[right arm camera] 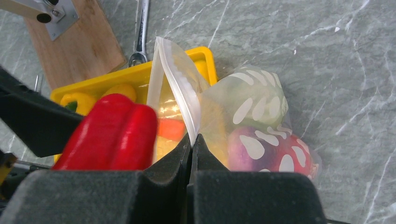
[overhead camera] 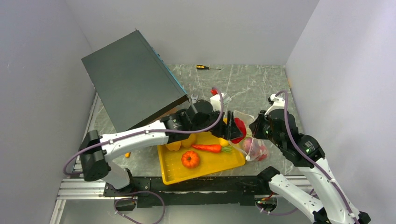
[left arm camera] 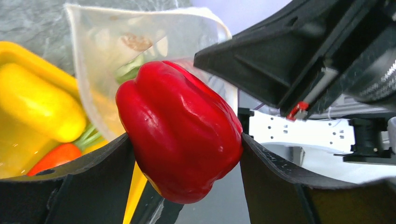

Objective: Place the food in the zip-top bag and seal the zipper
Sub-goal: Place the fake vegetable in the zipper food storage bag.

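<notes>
While the left gripper (left arm camera: 184, 158) squeezes the red pepper (left arm camera: 182, 126) between its two black fingers, the right gripper (right arm camera: 192, 151) has its jaws pressed together on one thin edge of the zip-top bag (right arm camera: 254, 109) and holds that edge up. The bag lies on the grey table (right arm camera: 327, 46), just beside the right end of the yellow tray (overhead camera: 215, 161). Some food is already inside it, one purple piece and one red. The pepper hangs right at the mouth of the bag, close to the white zipper (right arm camera: 175, 88). It looks big for that opening, and only one side of the mouth is held. So the pepper may bump the rim and push the bag flat or away. It is also shiny and smooth, so it could pop out of the fingers and roll off. If it is let go too soon, it will land outside the bag. A hard push could pull the thin plastic out of the right jaws. The pumpkin (overhead camera: 190, 159), carrot (overhead camera: 208, 148) and yellow pepper (left arm camera: 37, 107) wait in the tray, and a stuffed bag may not zip.
</notes>
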You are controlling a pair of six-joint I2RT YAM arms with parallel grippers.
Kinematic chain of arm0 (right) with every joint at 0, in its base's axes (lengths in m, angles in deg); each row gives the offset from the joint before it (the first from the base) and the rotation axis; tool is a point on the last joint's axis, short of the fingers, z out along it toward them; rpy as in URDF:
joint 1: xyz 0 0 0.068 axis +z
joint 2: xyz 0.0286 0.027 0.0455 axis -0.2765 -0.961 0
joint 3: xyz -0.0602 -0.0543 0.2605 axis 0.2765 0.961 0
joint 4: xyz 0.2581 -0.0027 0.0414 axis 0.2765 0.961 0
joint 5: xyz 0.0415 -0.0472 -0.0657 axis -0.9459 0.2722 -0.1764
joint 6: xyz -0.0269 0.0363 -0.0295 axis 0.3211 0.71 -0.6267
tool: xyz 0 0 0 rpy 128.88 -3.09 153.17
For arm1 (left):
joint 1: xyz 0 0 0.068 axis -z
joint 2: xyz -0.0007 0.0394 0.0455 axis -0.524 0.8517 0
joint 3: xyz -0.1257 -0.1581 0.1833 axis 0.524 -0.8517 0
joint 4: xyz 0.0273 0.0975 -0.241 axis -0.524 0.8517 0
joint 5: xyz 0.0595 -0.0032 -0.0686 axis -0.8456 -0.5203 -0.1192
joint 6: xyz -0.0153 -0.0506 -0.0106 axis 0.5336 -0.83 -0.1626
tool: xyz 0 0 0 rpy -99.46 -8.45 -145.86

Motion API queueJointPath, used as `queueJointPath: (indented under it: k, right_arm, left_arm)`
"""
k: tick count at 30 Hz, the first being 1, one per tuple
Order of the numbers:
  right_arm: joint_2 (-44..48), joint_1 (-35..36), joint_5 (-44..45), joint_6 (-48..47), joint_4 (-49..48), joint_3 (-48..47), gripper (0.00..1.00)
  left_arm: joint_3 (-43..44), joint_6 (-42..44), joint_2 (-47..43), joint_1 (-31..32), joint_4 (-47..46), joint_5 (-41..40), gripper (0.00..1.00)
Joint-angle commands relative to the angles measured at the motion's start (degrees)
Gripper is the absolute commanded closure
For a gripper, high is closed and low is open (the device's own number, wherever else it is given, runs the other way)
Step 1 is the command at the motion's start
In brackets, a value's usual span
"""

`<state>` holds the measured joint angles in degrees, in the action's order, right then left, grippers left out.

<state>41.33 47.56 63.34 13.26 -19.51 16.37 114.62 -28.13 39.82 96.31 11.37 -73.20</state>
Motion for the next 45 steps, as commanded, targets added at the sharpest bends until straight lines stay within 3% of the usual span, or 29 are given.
queueJointPath:
  k: [1,6,11,15,19,30,45]
  right_arm:
    - [1.26,0.21,-1.21,-1.01,-3.58,-0.56,1.00]
    - [3.08,0.22,-0.88,-0.78,-4.11,-1.10,1.00]
    - [4.35,0.22,-0.77,-0.86,-4.58,-1.08,1.00]
    - [4.23,0.22,-0.19,-0.97,-4.40,-0.67,1.00]
    - [4.26,0.16,-0.14,-0.99,-4.43,-0.57,1.00]
    - [3.91,0.19,1.95,-1.72,-3.36,-1.20,1.00]
    - [6.45,0.22,13.38,1.39,0.78,-3.25,1.00]
  left_arm:
    - [5.93,-2.21,5.29,-0.21,-3.77,5.06,0.46]
    - [9.13,-2.42,9.65,-0.20,-3.78,6.66,0.48]
    - [8.68,-2.73,10.59,-0.28,-5.32,7.61,0.44]
    - [9.09,-2.78,10.96,-0.27,-5.02,8.11,0.11]
    - [8.05,-2.13,9.61,-0.28,-4.59,7.13,0.01]
    - [6.58,1.69,4.52,-0.28,-1.16,4.31,0.00]
    - [-3.99,6.76,-7.30,-0.27,6.50,-10.30,0.00]
